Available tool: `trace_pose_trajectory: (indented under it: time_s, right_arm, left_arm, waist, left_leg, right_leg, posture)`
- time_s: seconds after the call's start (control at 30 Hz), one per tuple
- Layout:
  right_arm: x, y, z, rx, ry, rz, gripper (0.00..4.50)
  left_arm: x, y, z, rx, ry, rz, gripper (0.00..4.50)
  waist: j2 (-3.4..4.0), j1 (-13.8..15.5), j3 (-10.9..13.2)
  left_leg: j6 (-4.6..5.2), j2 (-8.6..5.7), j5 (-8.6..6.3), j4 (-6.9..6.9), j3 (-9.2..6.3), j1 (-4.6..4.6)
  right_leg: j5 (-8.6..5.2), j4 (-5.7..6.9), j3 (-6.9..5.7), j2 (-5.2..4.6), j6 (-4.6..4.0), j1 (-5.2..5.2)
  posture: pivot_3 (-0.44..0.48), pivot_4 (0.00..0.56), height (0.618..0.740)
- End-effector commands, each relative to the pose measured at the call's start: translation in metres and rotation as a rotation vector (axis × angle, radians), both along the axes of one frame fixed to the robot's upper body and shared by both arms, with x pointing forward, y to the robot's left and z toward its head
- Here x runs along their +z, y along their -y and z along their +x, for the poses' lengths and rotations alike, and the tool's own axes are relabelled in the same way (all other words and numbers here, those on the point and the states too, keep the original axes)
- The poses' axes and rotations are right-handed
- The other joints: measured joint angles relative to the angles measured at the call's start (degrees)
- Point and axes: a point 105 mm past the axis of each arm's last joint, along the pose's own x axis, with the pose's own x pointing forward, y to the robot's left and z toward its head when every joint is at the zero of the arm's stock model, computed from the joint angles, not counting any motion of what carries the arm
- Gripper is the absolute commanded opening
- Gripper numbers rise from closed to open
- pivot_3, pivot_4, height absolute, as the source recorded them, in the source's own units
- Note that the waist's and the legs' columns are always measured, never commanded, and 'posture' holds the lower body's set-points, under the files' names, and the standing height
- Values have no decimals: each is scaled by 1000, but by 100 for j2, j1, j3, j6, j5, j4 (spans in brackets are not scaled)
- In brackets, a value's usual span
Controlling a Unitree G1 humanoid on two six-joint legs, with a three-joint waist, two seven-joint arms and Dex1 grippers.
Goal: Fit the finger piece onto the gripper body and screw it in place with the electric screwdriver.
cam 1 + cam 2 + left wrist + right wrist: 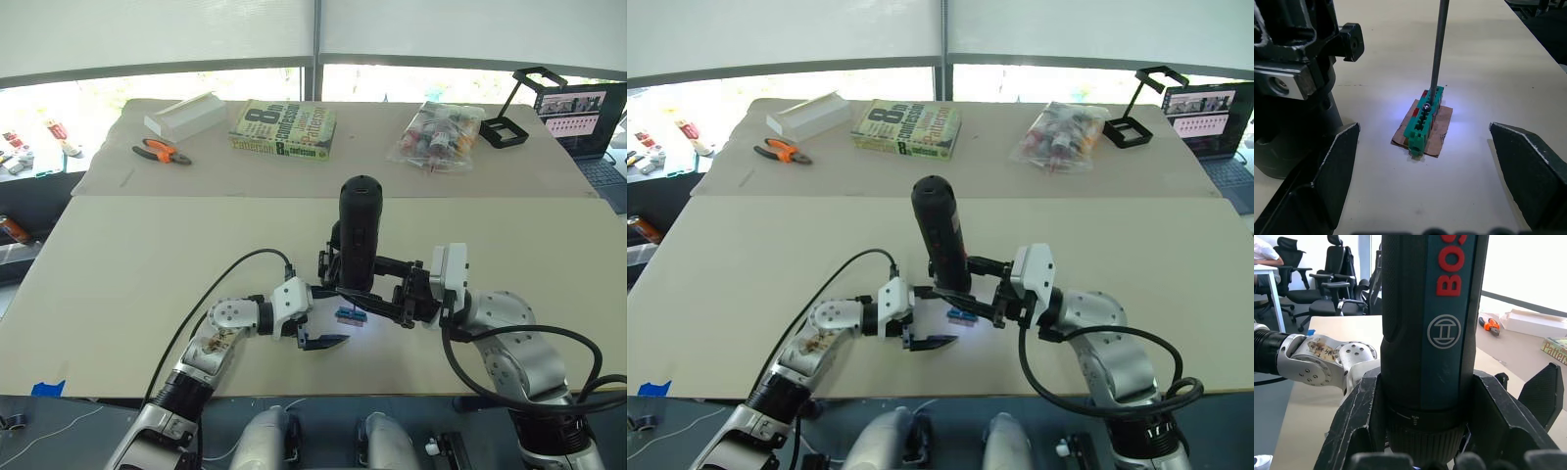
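A wide beige surface (147, 255) is stretching toward bright windows, with a second one behind it carrying a book (284, 129), a white box (184, 115), orange-handled pliers (162, 152), a bag of small items (438, 133) and a laptop (586, 116) at the far right. Near the front edge, the electric screwdriver (360, 235) is standing upright, its thick black barrel clamped between the fingers of the right end effector (1425, 431), its thin metal bit (1439, 44) pointing down onto a screw in a small green block (1422, 122). That block is sitting on a brown scrap of card (1442, 132), lit by a bluish glow. The left end effector (323, 341) is resting just beside the block with its black fingers (1327, 181) spread wide to either side of it, gripping nothing. In the right wrist view, office chairs (1334, 289) are standing beyond the surface.
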Motion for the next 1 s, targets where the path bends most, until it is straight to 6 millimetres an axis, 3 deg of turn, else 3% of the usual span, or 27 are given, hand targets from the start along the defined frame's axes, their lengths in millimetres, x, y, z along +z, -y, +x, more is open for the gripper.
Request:
trace_pose_trajectory:
  time_s: [0.03,1.0]
  right_arm:
    - [18,3,-7,15,79,25,1907]
    - [35,3,-6,38,99,45,1907]
  left_arm:
    - [-7,5,-7,-17,-23,6,4479]
    - [-9,10,-8,-23,-34,-2,4479]
  waist:
    - [0,0,0]
    - [0,22,0]
  left_leg:
    - [0,0,0,0,0,0]
    - [1,0,0,5,-1,-1]
  right_leg:
    - [0,0,0,0,0,0]
    - [0,0,-1,-2,0,2]
  posture:
    - [0,150,740]
    - [0,150,740]
